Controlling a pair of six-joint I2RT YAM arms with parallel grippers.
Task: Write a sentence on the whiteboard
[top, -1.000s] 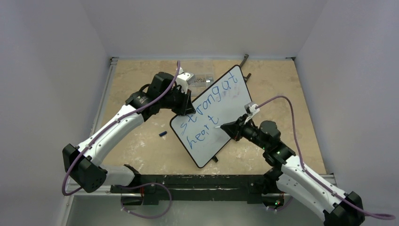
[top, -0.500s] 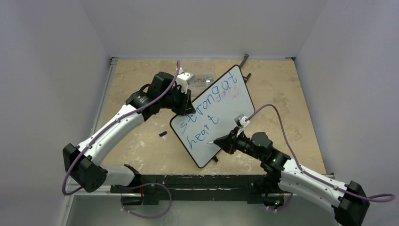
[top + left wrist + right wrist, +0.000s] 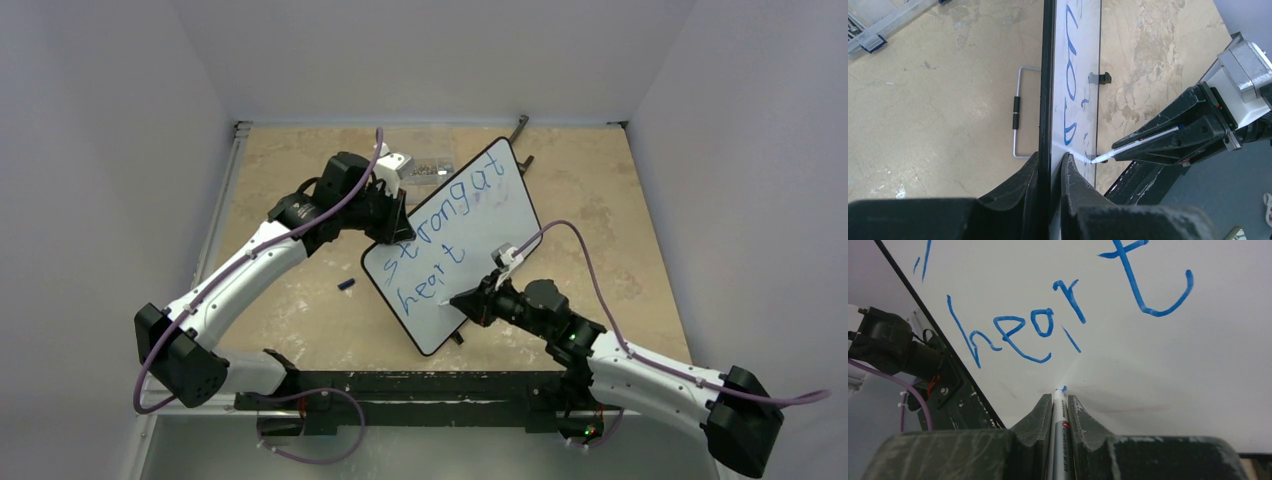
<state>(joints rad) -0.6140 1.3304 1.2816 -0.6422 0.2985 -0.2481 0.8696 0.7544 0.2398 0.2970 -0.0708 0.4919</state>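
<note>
Blue sentence (image 3: 440, 240) lies just ahead of the right gripper (image 3: 466, 300), closed tight on a marker (image 3: 1059, 420) touching the whiteboard (image 3: 490, 215), whose edge the left gripper (image 3: 1050, 161) pinches, presumably steadying it for writing.

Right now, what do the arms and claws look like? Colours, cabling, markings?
Matching build: left arm and right arm have white link shells, black joints and bases. A purple cable loops along each; white camera housing at each wrist. Left claw and right claw are black, with two tapered wedge fingers. No markings legible.
</note>
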